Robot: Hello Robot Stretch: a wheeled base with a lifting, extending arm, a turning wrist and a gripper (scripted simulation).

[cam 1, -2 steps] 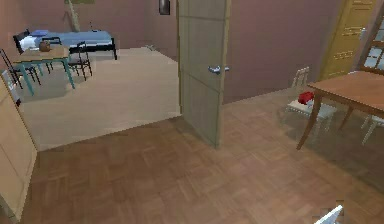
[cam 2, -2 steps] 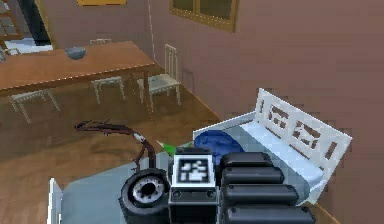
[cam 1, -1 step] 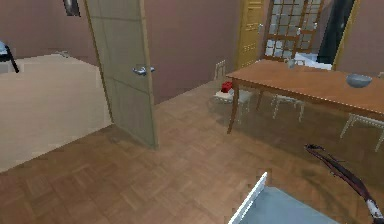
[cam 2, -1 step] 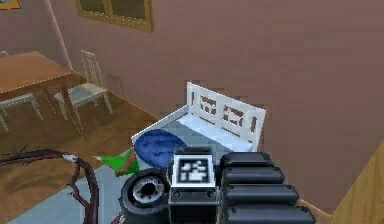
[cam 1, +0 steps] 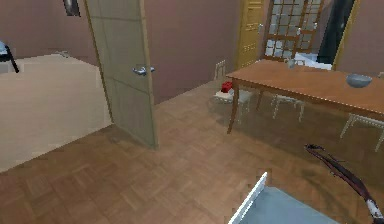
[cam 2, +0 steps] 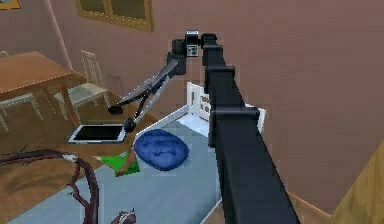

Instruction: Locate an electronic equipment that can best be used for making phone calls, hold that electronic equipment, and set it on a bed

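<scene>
My arm (cam 2: 235,120) rises as a dark bar over a bed (cam 2: 185,185) with a grey-blue cover. At its far end the gripper (cam 2: 122,113) reaches down to the left on two thin fingers (cam 2: 150,85). Just below the fingertips a flat dark rectangle with a pale rim (cam 2: 100,133), shaped like a phone or tablet, shows beyond the bed's left edge. I cannot tell whether the gripper holds anything. The bed's corner (cam 1: 285,208) also shows at the bottom of the forward view.
On the bed lie a blue cushion (cam 2: 163,150), a green scrap (cam 2: 125,163) and a dark branch (cam 2: 60,165). A wooden table (cam 1: 310,85) with white chairs and a blue bowl (cam 1: 360,80) stands ahead on the right. An open door (cam 1: 125,70) leads left.
</scene>
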